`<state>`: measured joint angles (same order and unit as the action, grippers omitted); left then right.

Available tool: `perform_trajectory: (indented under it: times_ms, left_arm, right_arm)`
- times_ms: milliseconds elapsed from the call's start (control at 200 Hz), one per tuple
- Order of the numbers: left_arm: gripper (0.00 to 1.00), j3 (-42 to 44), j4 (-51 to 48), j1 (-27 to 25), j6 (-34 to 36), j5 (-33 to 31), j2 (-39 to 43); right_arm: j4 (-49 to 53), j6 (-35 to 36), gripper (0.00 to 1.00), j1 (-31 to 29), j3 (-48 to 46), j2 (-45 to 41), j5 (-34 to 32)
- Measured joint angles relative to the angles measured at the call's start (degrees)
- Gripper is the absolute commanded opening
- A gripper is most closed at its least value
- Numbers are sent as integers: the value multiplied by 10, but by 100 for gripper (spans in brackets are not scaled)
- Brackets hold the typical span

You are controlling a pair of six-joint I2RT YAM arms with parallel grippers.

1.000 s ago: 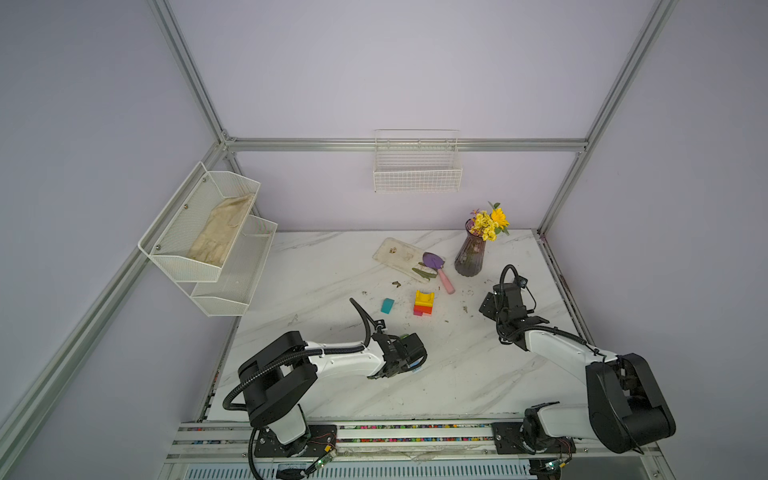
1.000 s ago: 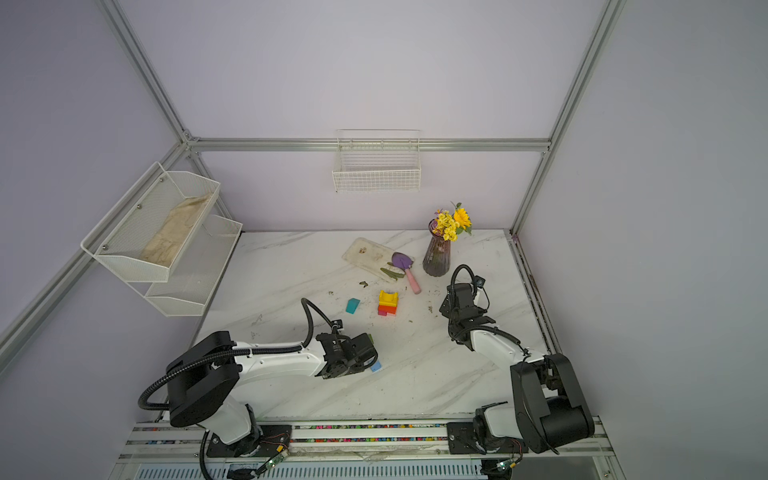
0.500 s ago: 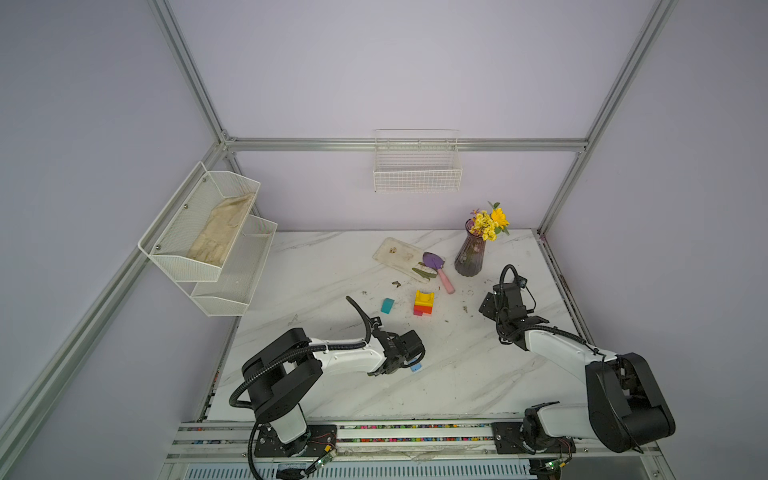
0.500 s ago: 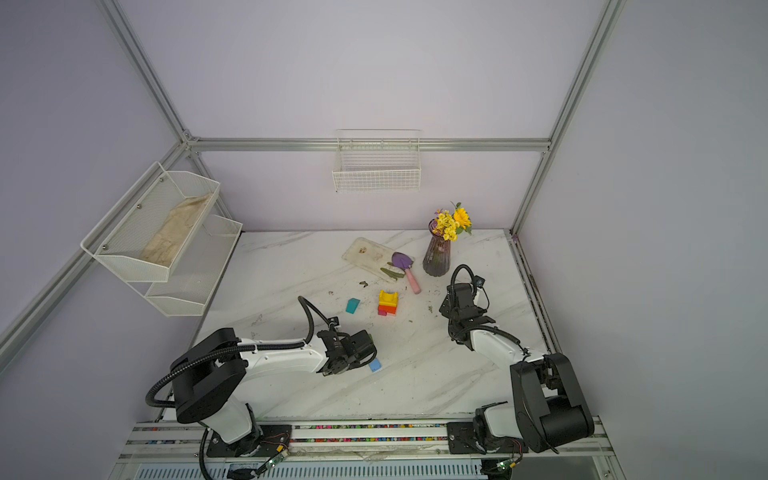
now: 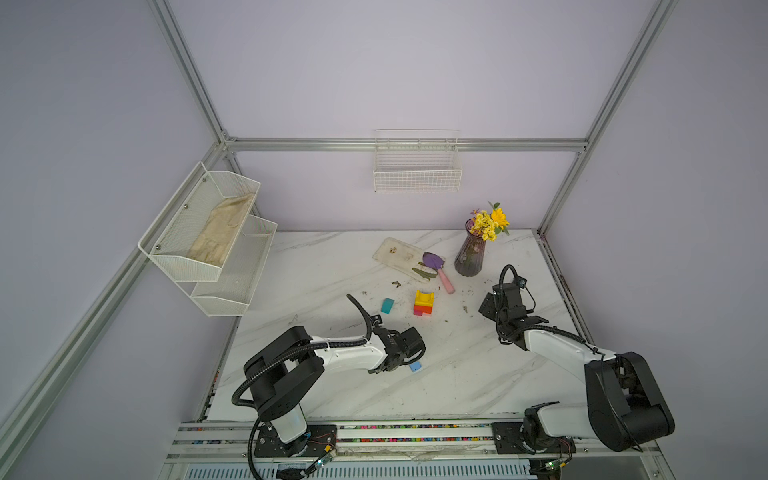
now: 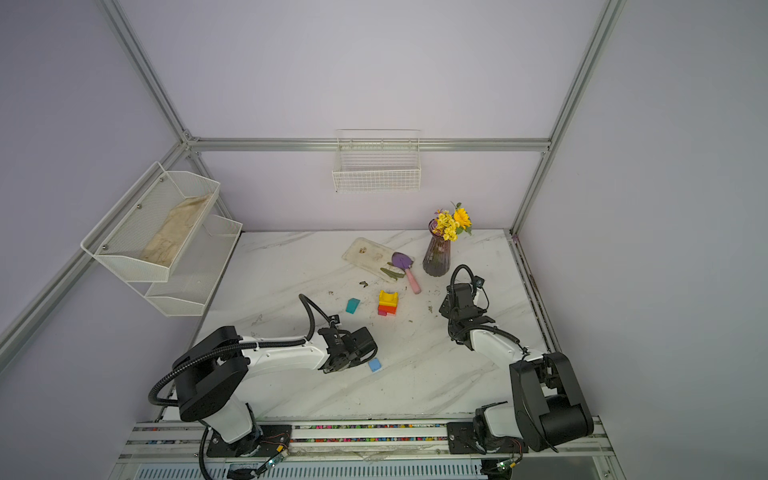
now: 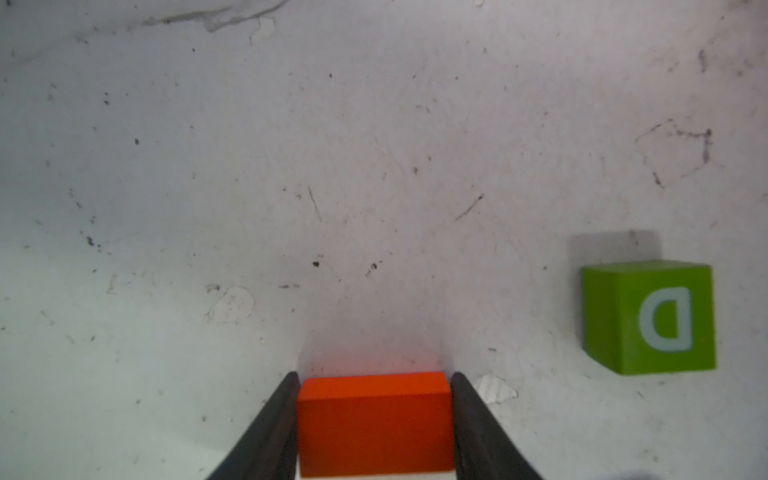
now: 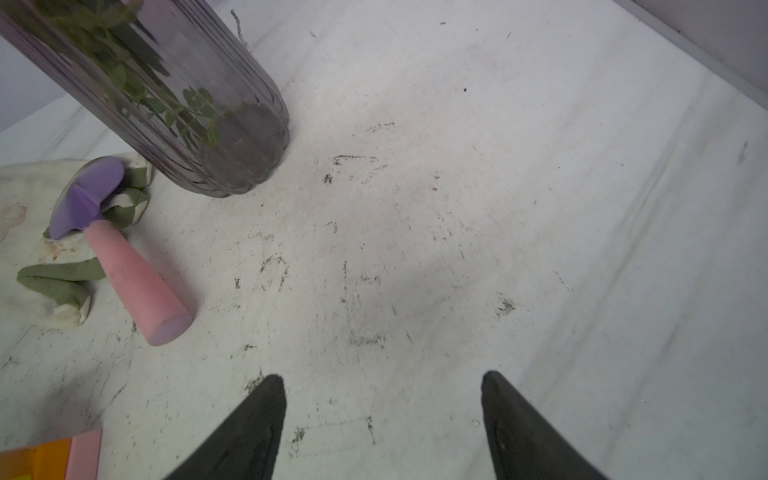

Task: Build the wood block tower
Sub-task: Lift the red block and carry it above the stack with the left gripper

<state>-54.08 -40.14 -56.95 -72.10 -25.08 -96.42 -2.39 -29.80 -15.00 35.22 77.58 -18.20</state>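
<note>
Mid-build on the marble table (image 5: 332,270): my left gripper (image 7: 375,375) pinches an orange-red block (image 7: 374,424), with both black fingers (image 7: 270,428) flat against its opposite sides. It sits low over the table, between 6 and 7 o'clock from the tower (image 5: 424,303). I cannot tell whether the block has left the surface. The tower, yellow over orange, red and pink, stands near the table's middle. A teal block (image 5: 387,305) lies near it at 9 o'clock, and a blue block (image 5: 414,366) lies just beside my left gripper at 4 o'clock. A green block (image 7: 648,318) lettered D lies nearby, apart from the grip. My right gripper (image 8: 383,376) hangs spread and empty at 3 o'clock from the tower, at 5 o'clock from the vase (image 8: 166,95) and trowel (image 8: 124,266). The block looks light, stiff and smooth-painted. I judge it best held across its flat parallel sides near the middle, firmly enough that it neither slips nor twists.
</note>
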Motion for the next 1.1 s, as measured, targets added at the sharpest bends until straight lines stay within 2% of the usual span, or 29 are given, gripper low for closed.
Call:
perform_trajectory:
  times_ms: [100, 225, 345, 460, 705, 915, 995, 1100]
  left_arm:
    - [23, -20, -35, 7, 31, -1, 1]
    - [22, -64, -64, 20, 76, -7, 14]
    - [21, -125, -79, 31, 120, -19, 23]
    - [14, -205, -96, 44, 168, -23, 9]
    - [13, -456, -144, 61, 283, -39, -125]
    - [12, -670, -211, 74, 363, -26, -258]
    - [12, -727, -229, 80, 379, -20, -292]
    - [12, -759, -248, 87, 391, -7, -312]
  right_arm:
    - [0, 0, 76, 0, 0, 1, 0]
    - [0, 0, 74, 0, 0, 4, 0]
    - [0, -1, 74, 0, 0, 4, 0]
    - [-3, -1, 74, 0, 0, 4, 0]
    - [-10, -1, 72, -2, 10, 27, -2]
    - [-10, -1, 71, -4, 19, 47, -3]
    - [-10, -1, 71, -5, 20, 49, -3]
    - [-10, -1, 71, -8, 20, 49, -4]
